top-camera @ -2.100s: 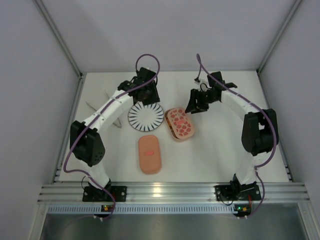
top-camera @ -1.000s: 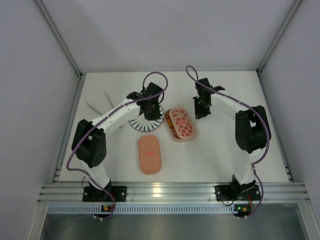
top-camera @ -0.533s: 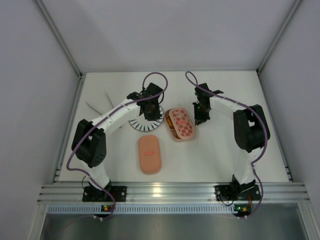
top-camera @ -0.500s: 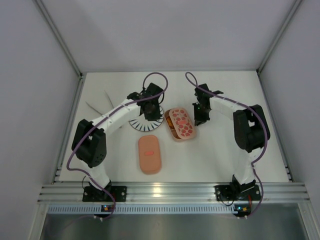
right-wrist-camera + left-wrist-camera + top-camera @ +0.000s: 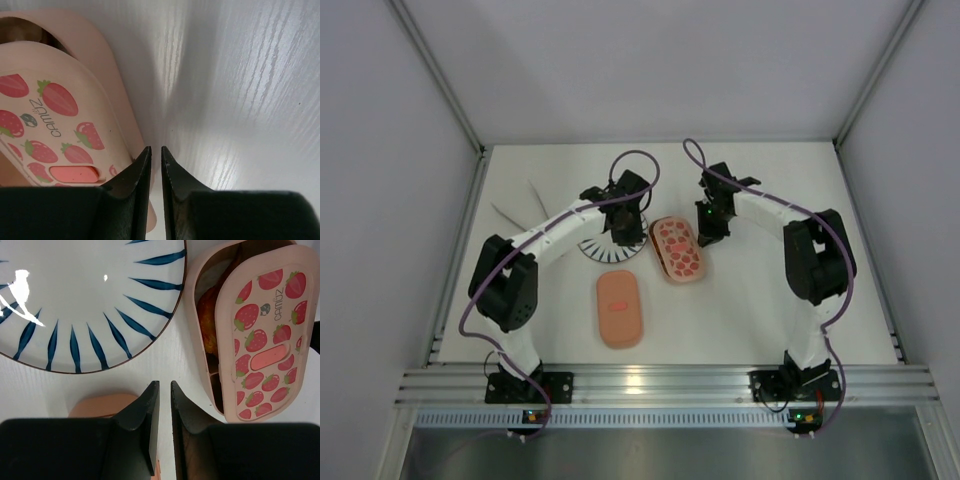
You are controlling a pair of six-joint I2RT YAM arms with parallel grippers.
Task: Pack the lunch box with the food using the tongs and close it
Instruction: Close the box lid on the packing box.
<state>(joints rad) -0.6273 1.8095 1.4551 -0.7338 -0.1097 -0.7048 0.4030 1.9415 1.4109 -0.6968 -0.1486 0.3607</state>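
The lunch box sits mid-surface between the arms. Its strawberry lid (image 5: 265,335) lies askew on the tray (image 5: 192,295), so orange food (image 5: 207,322) shows along the tray's left side. The box's long axis runs front to back, with the far end leaning left.

Over the last two seconds both arms have swung in. The right hand (image 5: 155,150) is now at the box's right flank, and the left hand (image 5: 163,386) has crossed the striped plate (image 5: 75,300) toward its left flank. Both hands are pinched nearly closed and grasp nothing.

This looks like nudging the lid square, so closing is under way. The plain pink lid (image 5: 619,308) waits nearer the arm bases.
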